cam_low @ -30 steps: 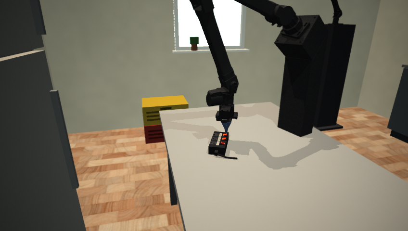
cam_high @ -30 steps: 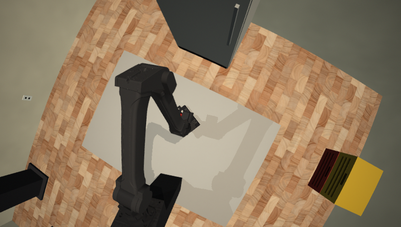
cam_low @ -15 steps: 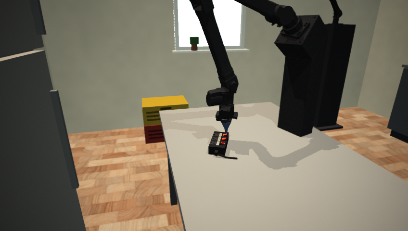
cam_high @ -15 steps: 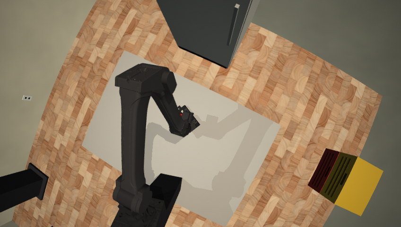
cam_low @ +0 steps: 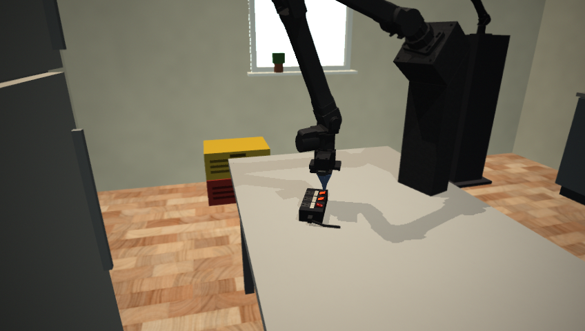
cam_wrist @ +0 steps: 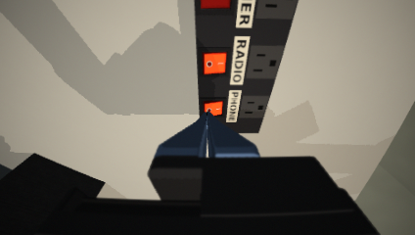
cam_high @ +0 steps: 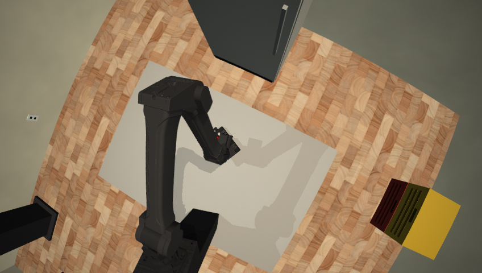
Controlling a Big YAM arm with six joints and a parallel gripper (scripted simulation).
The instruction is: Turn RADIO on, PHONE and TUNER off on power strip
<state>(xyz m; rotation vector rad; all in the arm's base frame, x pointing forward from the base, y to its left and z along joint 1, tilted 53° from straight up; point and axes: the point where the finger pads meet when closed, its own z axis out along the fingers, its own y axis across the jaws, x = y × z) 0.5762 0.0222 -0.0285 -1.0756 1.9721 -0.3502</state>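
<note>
Wrist view shows your blue pointed pincer (cam_wrist: 207,114) pinched tight on nothing, so its tip can poke the bright orange PHONE switch (cam_wrist: 213,108) on the black power strip (cam_wrist: 245,64) lying flat on the pale grey worktop (cam_wrist: 343,73).

arm bent over, wrist pointing down, fingers pressed together, holding nothing.

I count one power strip (cam_low: 314,204) on the worktop (cam_low: 410,262), carrying three red switches (cam_wrist: 214,63) and three outlets (cam_wrist: 264,61) beside them. Behind the worktop I see a yellow crate stacked on a red one (cam_low: 230,165) and one potted plant (cam_low: 278,62).
</note>
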